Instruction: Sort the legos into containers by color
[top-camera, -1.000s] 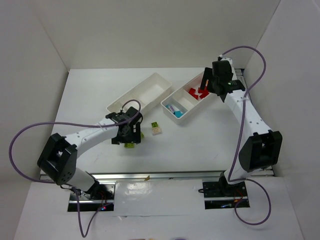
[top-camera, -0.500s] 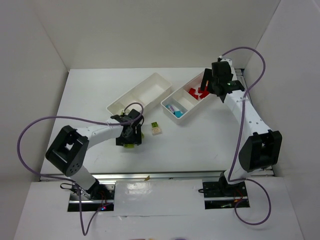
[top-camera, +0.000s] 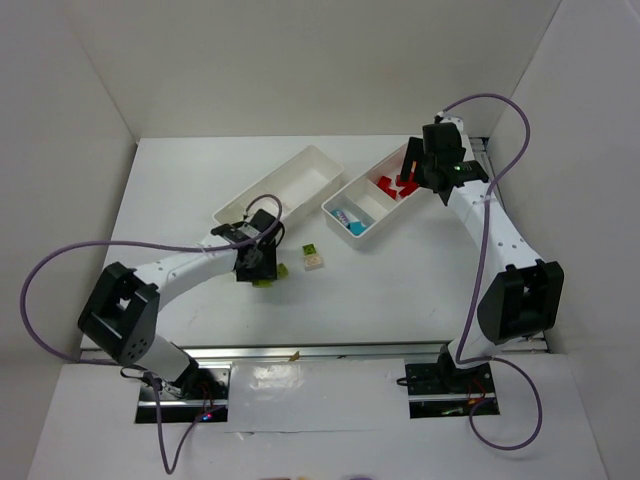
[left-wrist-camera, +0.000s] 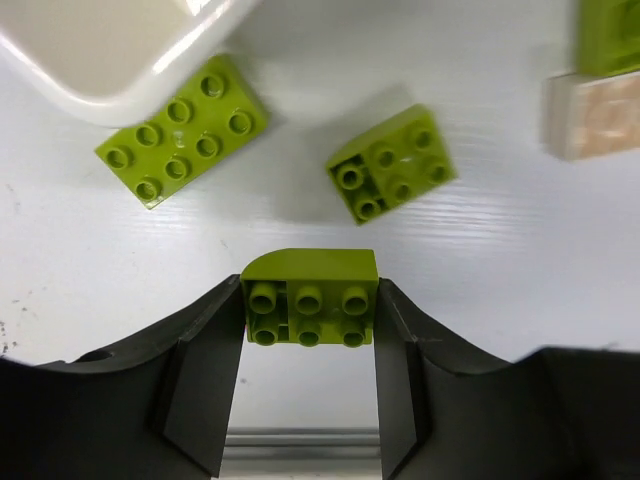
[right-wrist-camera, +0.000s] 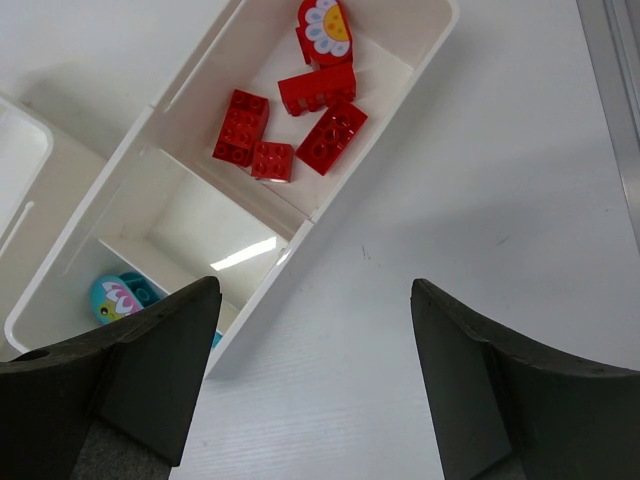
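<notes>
My left gripper is shut on a lime green lego with one rounded corner, low over the table beside the left container. Two more lime legos lie ahead of it, a flat one by the container's corner and a smaller one. A beige lego and a further lime one sit to the right. My right gripper hangs open over the right container, which holds several red legos in one compartment and two cyan legos in another.
The two containers lie angled side by side at the back middle of the table. White walls enclose the table on three sides. A purple cable loops off each arm.
My left gripper's jaws have closed onto the rounded lime lego, and the left arm has shifted slightly toward the left container. The right arm has not moved.
</notes>
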